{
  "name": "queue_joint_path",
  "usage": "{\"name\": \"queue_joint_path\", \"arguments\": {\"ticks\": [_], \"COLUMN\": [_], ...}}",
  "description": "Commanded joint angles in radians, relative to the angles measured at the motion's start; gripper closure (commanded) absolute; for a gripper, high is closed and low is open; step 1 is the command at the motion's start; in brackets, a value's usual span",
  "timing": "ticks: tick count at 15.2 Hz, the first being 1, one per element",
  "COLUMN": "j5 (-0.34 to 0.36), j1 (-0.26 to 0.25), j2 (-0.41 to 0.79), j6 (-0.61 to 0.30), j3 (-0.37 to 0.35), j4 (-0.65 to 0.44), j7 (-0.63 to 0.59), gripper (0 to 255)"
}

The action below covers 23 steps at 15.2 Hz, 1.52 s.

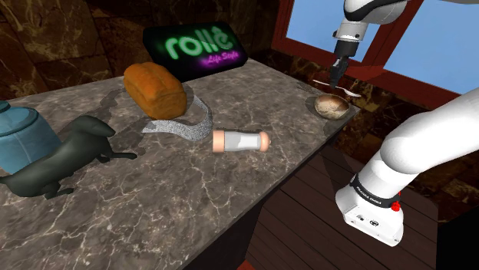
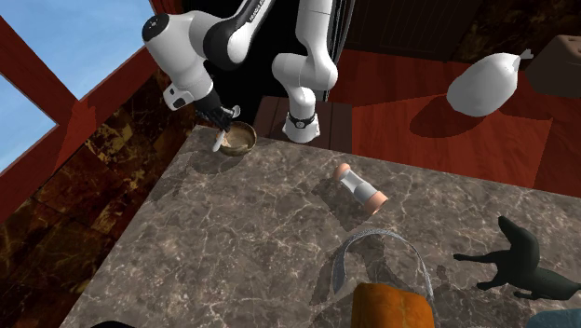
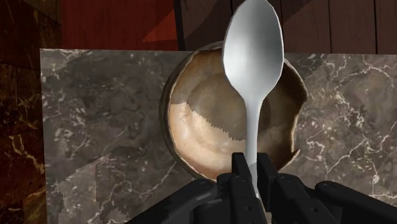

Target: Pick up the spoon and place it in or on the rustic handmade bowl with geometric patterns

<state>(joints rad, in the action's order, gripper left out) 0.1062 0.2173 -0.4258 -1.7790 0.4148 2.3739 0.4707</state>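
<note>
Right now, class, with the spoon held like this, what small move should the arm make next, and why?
Probably lower slightly and open the fingers: they clasp the spoon by its handle, and it hangs over the brown bowl, apparently not touching it.

Shoulder beside arm (image 1: 418, 146), second seemingly opposite, wrist over bowl (image 3: 197, 137)

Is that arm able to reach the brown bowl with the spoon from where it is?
Probably yes: the gripper, shut on the spoon, hangs right above the bowl at a corner of the table, with nothing between them.
</note>
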Motion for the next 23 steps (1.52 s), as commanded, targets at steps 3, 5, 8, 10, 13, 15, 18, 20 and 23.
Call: {"name": "queue_joint_path", "arguments": {"ticks": [3, 5, 8, 10, 13, 15, 18, 20, 23], "j5": [0.002, 0.002, 0.002, 0.002, 0.002, 0.002, -0.003, -0.007, -0.007], "j1": [0.001, 0.001, 0.001, 0.001, 0.001, 0.001, -0.001, -0.004, -0.004], "j2": [0.013, 0.013, 0.013, 0.013, 0.013, 0.013, 0.011, 0.014, 0.014], "j6": [-0.052, -0.052, -0.052, -0.052, -0.052, -0.052, 0.015, 0.074, 0.074], "j3": [0.008, 0.008, 0.008, 0.008, 0.008, 0.008, 0.003, 0.0, 0.0], "j4": [0.039, 0.039, 0.039, 0.039, 0.039, 0.039, -0.027, -0.089, -0.089], "j7": [0.005, 0.005, 0.005, 0.005, 0.005, 0.005, 0.006, 0.008, 0.008], "gripper": [255, 255, 255, 255, 0, 0, 0, 0, 0]}}
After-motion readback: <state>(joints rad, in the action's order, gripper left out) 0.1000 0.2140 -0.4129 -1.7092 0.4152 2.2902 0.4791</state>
